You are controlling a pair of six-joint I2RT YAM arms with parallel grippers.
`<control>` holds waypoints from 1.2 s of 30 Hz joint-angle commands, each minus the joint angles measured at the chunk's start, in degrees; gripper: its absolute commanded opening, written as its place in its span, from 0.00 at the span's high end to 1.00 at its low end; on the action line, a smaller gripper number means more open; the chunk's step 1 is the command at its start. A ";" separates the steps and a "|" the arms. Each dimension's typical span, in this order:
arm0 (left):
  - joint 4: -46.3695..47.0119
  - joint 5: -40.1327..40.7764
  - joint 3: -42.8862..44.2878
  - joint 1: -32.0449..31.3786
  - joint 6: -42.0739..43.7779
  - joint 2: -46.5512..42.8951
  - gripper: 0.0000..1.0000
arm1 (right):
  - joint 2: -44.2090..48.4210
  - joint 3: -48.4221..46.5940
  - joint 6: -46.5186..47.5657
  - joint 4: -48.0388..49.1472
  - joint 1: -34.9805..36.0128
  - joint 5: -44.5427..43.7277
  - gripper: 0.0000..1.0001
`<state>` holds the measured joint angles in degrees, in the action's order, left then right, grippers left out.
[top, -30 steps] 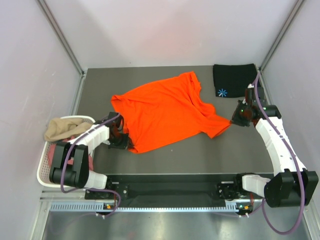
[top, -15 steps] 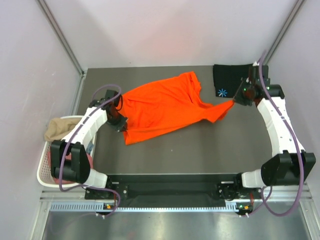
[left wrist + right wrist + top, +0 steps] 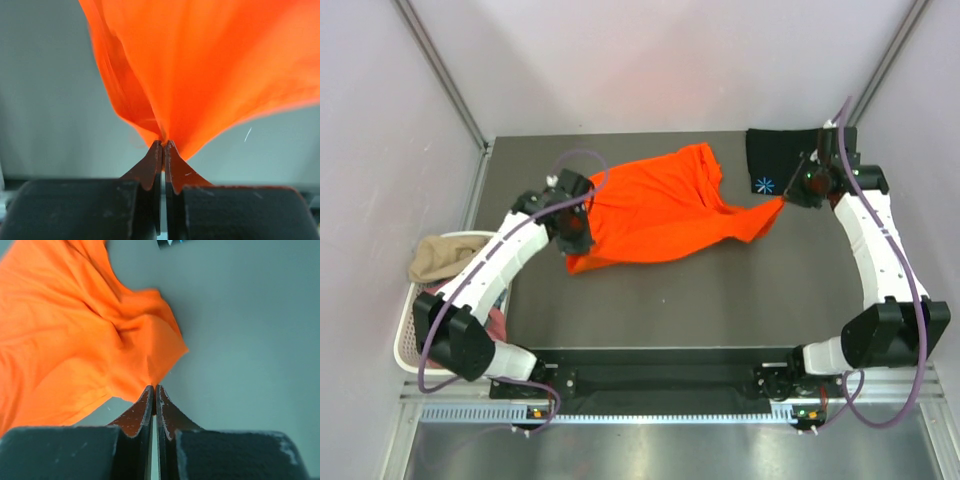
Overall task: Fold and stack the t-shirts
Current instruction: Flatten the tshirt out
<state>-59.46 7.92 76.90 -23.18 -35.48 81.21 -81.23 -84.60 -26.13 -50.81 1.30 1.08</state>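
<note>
Pinching thin edges of the orange t-shirt [image 3: 655, 210], both jaws are squeezing shut; tugging apart too hard is risking a slip.

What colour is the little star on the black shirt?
The star is light blue, clearest in the top view.

**Near strip open, middle blocked**

Passable along the bare table [image 3: 720, 300] at its near edge. Barred mid-table by the orange t-shirt [image 3: 660, 205], stretched from left gripper [image 3: 578, 234] to right gripper [image 3: 786, 200]. Crowded far right by the folded black t-shirt [image 3: 785, 155].
</note>
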 commanded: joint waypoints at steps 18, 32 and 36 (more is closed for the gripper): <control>-3.64 -14.78 -20.83 -4.07 -18.39 -10.29 0.54 | 3.63 6.46 0.91 -0.08 0.10 1.29 1.00; 9.02 -12.25 -27.43 1.12 -35.55 -9.08 0.70 | 3.10 9.27 0.99 1.85 0.81 2.61 1.00; 4.19 1.01 -18.22 1.38 -27.99 -0.72 0.62 | 3.45 9.45 0.99 1.85 0.81 2.70 1.00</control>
<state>-55.11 -3.09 51.86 -22.24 -67.75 75.70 -78.41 -75.42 -25.91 -51.29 1.76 3.20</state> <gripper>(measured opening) 0.363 0.009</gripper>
